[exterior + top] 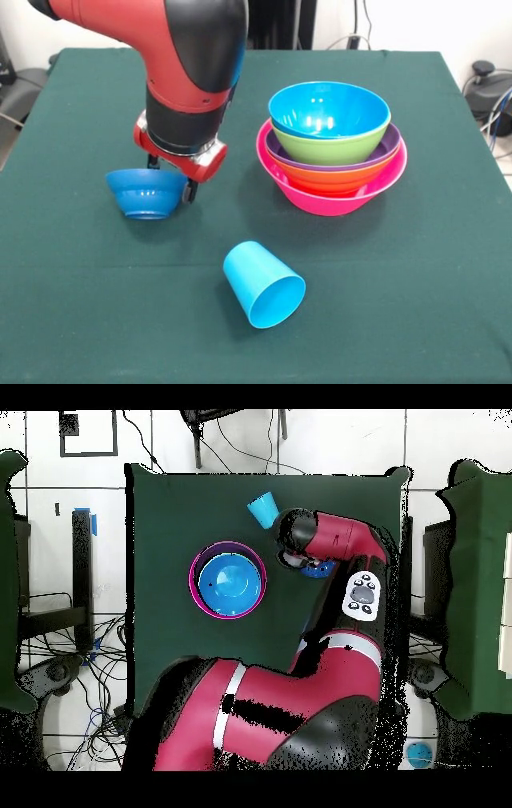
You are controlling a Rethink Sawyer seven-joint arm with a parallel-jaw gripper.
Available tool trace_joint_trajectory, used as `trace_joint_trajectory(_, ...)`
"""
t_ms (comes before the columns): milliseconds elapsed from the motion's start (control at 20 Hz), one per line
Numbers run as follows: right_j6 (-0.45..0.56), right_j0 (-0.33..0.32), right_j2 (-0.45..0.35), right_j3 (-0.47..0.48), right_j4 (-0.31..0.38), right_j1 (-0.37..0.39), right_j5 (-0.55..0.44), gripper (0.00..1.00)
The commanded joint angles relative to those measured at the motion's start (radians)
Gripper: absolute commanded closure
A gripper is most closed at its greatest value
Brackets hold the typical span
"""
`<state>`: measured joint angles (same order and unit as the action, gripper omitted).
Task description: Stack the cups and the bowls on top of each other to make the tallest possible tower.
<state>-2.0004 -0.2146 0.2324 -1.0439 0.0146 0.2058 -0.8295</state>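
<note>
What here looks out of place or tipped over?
The sky blue cup lies on its side on the table, its mouth open toward the camera, apart from the tower. The small dark blue bowl sits tilted at the hand.

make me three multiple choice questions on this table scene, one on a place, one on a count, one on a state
1. Where is the small dark blue bowl in the front view?
A. inside the tower
B. at the gripper, left of the tower
C. under the sky blue cup

2. How many bowls make up the tower?
A. three
B. five
C. seven

3. How does the sky blue cup lie?
A. on its side, mouth toward the camera
B. upright on its base
C. upside down on the tower

Answers:
1. B: the gripper comes down at that bowl's rim, well apart from the tower.
2. B: pink, orange, purple, lime green and sky blue bowls sit nested, pink at the base.
3. A: its open mouth shows at the lower right and its side rests on the green table.
</note>
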Motion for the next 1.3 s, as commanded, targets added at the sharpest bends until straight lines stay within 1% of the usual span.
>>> trace_joint_trajectory(50, -0.043, -0.009, -0.119, 0.085, -0.025, -0.023, 0.005, 0.0)
trace_joint_trajectory(350, -0.044, -0.004, -0.111, 0.163, -0.032, -0.041, -0.054, 0.0)
trace_joint_trajectory(550, -0.029, -0.01, -0.113, 0.186, -0.036, -0.051, -0.065, 0.0)
trace_joint_trajectory(600, -0.024, -0.012, -0.114, 0.166, -0.035, -0.046, -0.049, 0.0)
trace_joint_trajectory(650, -0.02, -0.012, -0.113, 0.177, -0.036, -0.05, -0.057, 0.0)
trace_joint_trajectory(700, -0.006, -0.013, -0.115, 0.162, -0.033, -0.044, -0.05, 0.0)
trace_joint_trajectory(750, 0.008, -0.014, -0.118, 0.161, -0.031, -0.044, -0.031, 1.0)
trace_joint_trajectory(900, 0.034, -0.023, -0.136, 0.145, -0.032, -0.036, -0.008, 1.0)
trace_joint_trajectory(1000, 0.035, -0.016, -0.119, 0.174, -0.026, -0.045, -0.064, 1.0)
trace_joint_trajectory(1300, 0.014, -0.008, -0.115, 0.154, -0.031, -0.038, -0.056, 1.0)
